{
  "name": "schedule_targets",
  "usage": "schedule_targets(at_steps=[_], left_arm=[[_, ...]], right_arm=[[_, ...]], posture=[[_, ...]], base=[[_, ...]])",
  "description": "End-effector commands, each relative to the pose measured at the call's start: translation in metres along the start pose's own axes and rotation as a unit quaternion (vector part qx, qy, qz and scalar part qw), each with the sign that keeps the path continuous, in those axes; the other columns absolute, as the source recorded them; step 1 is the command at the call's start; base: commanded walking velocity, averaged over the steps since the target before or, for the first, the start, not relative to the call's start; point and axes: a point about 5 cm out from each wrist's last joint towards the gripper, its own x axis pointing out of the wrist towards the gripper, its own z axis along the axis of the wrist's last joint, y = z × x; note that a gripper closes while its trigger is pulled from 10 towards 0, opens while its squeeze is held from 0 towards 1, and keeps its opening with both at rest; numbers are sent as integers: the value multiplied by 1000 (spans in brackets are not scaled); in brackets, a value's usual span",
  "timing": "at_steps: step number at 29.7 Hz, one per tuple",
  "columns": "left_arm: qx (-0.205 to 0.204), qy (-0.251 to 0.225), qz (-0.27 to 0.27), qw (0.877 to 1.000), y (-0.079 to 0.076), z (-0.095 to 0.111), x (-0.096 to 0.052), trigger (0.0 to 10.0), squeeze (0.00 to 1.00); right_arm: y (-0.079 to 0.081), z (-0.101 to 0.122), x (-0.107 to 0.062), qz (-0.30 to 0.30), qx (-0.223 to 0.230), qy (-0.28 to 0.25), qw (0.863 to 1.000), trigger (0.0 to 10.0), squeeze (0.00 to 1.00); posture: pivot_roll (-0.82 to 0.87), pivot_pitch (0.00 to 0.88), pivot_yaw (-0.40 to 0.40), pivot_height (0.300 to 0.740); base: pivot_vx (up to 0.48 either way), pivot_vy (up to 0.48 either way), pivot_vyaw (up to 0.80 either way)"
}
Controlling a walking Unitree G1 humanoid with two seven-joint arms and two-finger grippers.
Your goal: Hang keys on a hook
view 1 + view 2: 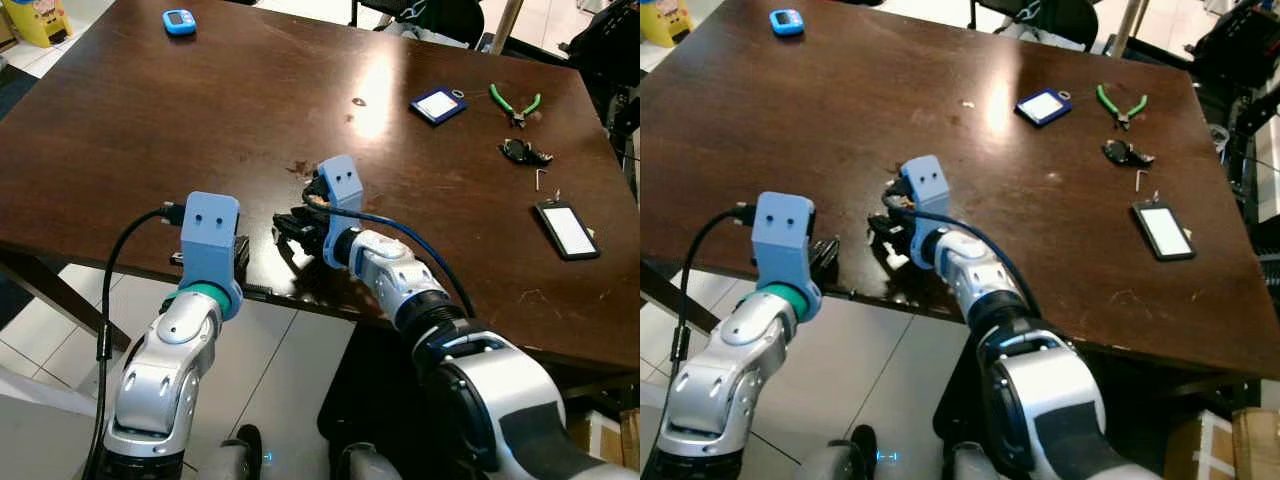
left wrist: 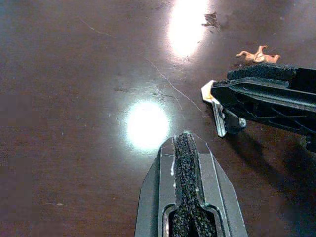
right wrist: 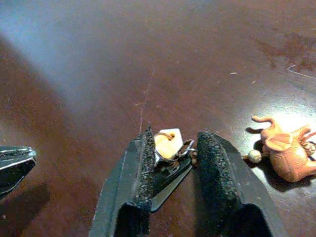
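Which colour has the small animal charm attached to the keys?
Orange-brown charm, clearest in the right wrist view.

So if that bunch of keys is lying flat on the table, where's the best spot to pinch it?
Probably at the ring end, from straight above. The keys lie flat on the table, so only the ring and the pale tag stand up enough to pinch. The right gripper already straddles that spot, fingers open on either side.
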Motion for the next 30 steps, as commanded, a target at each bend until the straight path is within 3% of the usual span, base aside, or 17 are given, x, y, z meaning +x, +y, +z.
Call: schedule_targets(at_steps=[1,11,13,19,24,25,26,27,28,29,30], left_arm=[[-2,11,0,1000,-1,-5,-3,10000,0],[-1,14,0,1000,-1,-6,-3,10000,0],[0,14,0,1000,-1,-7,-3,10000,0],[1,16,-1,1000,-1,-8,-2,10000,0],[1,16,-1,1000,-1,-9,1,10000,0],[2,15,-1,1000,-1,-9,2,10000,0],[2,15,-1,1000,-1,-9,2,10000,0],[2,13,-1,1000,-1,-8,3,10000,0],[2,13,-1,1000,-1,-8,3,10000,0],[5,6,-1,1000,0,-6,4,10000,0],[6,1,-1,1000,0,-5,4,10000,0]], right_arm=[[1,-14,-1,4,7,28,1000,2078,0],[2,-15,-1,8,7,32,999,1373,0],[2,-15,-1,8,9,31,999,392,0],[1,-15,-2,7,11,26,1000,0,0],[-1,-3,-2,10,22,-19,1000,0,0],[0,5,-3,18,23,-46,999,2510,0],[0,5,-3,18,23,-46,999,2510,0],[-1,13,-3,18,20,-71,997,7725,0],[-1,13,-3,18,20,-71,997,7725,0],[-2,29,-6,13,6,-122,992,10000,0],[-2,35,-8,9,-2,-143,990,10000,0]], posture=[[57,273,-6,740],[59,264,-4,740],[59,264,-4,740],[58,250,-2,740],[55,238,-3,740],[51,228,-3,740],[51,228,-3,740],[48,223,-2,740],[48,223,-2,740],[44,203,3,740],[44,203,3,740]], base=[[0,0,0],[0,0,0],[0,0,0],[0,0,0],[0,0,0],[0,0,0],[0,0,0],[0,0,0],[0,0,0],[0,0,0],[0,0,0]])
